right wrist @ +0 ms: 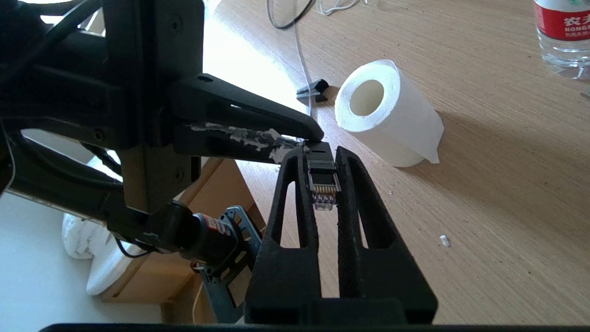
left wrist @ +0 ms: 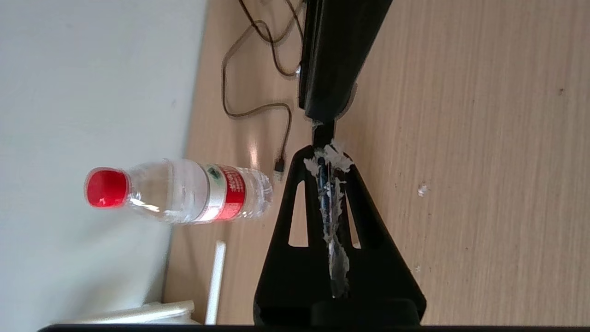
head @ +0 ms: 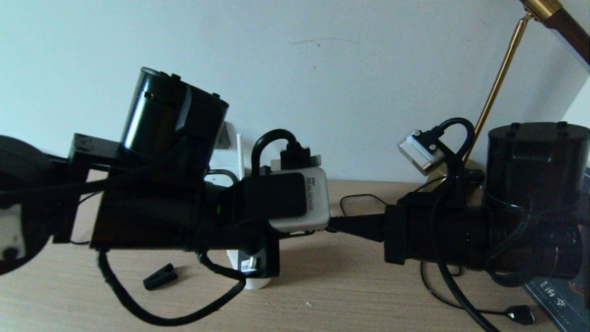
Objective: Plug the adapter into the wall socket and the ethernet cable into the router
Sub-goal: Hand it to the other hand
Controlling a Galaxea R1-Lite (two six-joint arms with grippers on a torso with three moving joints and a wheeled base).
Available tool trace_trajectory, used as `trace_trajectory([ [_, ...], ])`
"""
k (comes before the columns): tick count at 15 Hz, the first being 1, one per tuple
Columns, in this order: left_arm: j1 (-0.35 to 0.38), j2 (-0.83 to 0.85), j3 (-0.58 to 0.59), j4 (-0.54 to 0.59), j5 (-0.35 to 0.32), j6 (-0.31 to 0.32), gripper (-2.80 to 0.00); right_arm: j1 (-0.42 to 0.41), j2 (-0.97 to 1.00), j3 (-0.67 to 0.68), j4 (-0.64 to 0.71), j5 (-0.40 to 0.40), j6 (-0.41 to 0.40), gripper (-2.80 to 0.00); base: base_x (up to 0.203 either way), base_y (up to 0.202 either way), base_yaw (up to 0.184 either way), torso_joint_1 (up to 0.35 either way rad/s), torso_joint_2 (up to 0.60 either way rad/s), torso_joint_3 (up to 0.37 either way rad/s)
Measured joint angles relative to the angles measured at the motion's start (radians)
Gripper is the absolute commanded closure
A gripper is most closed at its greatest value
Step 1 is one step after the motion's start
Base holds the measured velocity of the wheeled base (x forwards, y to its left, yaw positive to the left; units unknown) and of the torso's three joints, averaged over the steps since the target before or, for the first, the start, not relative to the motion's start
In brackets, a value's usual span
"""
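The right end effector (right wrist: 325, 177) pinches the clear-tipped plug of the ethernet cable (right wrist: 324, 184) between its fingers, above the bench (right wrist: 498, 184), near the toilet paper roll (right wrist: 392, 115). The left end effector (left wrist: 329, 159), pressed together empty, meets it tip to tip.

Ethernet cable (right wrist: 324, 184) clear-tipped plug pinched above wooden desk; adapter, socket hidden.

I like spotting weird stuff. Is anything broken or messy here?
Yes. The left gripper has torn, flaking whitish padding along the inner faces of its fingers. Small white crumbs lie on the wooden table nearby. The right gripper is closed on the ethernet cable plug.
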Motion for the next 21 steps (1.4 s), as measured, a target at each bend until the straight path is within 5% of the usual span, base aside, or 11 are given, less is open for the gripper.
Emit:
trace_trajectory([
  [6,-0.002,0.0,0.035,-0.057,0.003,-0.001,0.0,-0.001,0.0,0.002,0.003,-0.002,0.001,0.0,0.0,0.0,0.0,0.0,0.0,0.0],
  [7,-0.002,0.0,0.043,-0.071,0.002,-0.003,-1.26,-0.001,0.0,0.003,0.003,-0.002,0.001,0.0,0.0,0.0,0.0,0.0,0.0,0.0],
  [8,-0.002,0.0,0.047,-0.074,0.003,-0.004,-2.8,-0.001,0.0,0.004,0.003,-0.002,0.001,0.0,0.0,0.0,0.0,0.0,0.0,0.0],
  [14,-0.003,-0.063,0.124,-0.082,0.021,-0.006,-2.8,-0.005,-0.016,0.034,0.005,-0.003,0.025,0.0,0.0,0.0,0.0,0.0,0.0,0.0],
  [18,0.022,-0.172,0.225,-0.123,0.028,-0.01,-2.8,-0.032,-0.032,-0.032,0.016,-0.003,0.245,0.0,0.0,0.0,0.0,0.0,0.0,0.0],
  [21,0.054,-0.178,0.259,-0.314,0.021,-0.011,-2.8,-0.074,-0.035,-0.147,0.135,0.007,0.423,0.0,0.0,0.0,0.0,0.0,0.0,0.0],
])
